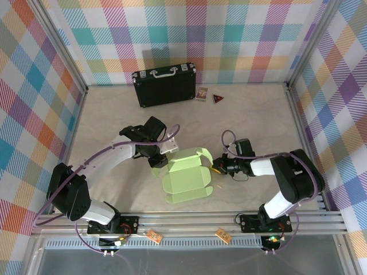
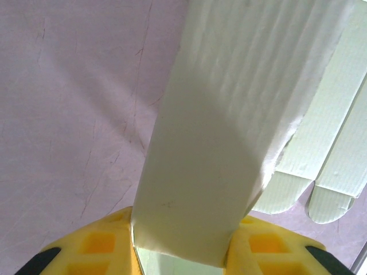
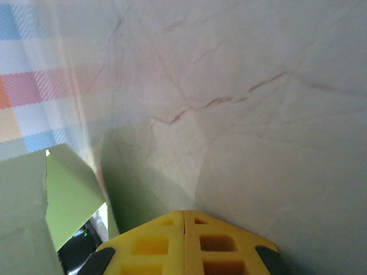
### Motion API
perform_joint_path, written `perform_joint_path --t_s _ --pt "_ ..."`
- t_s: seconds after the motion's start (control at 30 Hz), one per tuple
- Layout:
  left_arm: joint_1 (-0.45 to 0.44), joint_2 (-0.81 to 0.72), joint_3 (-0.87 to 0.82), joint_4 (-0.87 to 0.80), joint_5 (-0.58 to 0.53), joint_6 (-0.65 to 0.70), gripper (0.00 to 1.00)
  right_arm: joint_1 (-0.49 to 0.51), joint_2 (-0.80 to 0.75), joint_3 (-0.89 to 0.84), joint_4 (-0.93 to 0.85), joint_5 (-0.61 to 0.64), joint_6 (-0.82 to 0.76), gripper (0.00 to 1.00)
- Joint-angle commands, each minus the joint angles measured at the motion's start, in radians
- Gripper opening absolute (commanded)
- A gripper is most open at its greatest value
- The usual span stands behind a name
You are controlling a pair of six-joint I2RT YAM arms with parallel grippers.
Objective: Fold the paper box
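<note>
Pinches a flap of paper box (image 1: 186,175) in left gripper (image 2: 182,243); holds right gripper (image 3: 184,223) fully closed, empty, just beside box's right edge.

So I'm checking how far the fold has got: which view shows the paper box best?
The top external view: most of the paper box is visible, though the left gripper hides the held flap. Left wrist shows one flap clamped between its fingers; right wrist, a green corner.

paper box (image 1: 186,175): matt ribbed card | table (image 1: 252,114): smooth, marble-veined
</note>
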Motion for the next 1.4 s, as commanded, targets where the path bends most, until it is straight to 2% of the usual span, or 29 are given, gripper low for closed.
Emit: perform_joint_path --t_s 0.0,0.1,0.27,0.33,0.5,0.73,1.13,1.37 --pt "-0.004 0.015 0.003 -0.008 -0.031 0.002 0.2 -0.012 -0.102 0.053 -0.193 0.134 -0.08 0.12" --pt "-0.004 0.021 0.004 -0.003 -0.032 0.005 0.2 -0.042 -0.206 0.075 -0.306 0.242 -0.117 0.26" --pt "-0.005 0.022 0.006 0.0 -0.025 0.012 0.19 -0.072 -0.28 0.131 -0.355 0.304 -0.177 0.3" --pt "-0.004 0.02 0.006 0.001 -0.023 0.014 0.19 -0.073 -0.242 0.177 -0.358 0.253 -0.201 0.27" --pt "-0.004 0.021 -0.002 0.01 -0.027 0.017 0.19 -0.067 -0.134 0.224 -0.289 0.033 -0.22 0.18" --pt "-0.005 0.041 0.01 0.019 -0.041 0.003 0.19 -0.021 -0.088 0.238 -0.294 -0.106 -0.257 0.12" --pt "-0.004 0.035 0.004 0.026 -0.04 -0.002 0.19 0.027 -0.062 0.242 -0.275 -0.196 -0.241 0.1" --pt "-0.004 0.043 0.01 0.028 -0.035 -0.009 0.19 0.052 -0.042 0.245 -0.263 -0.187 -0.24 0.1"
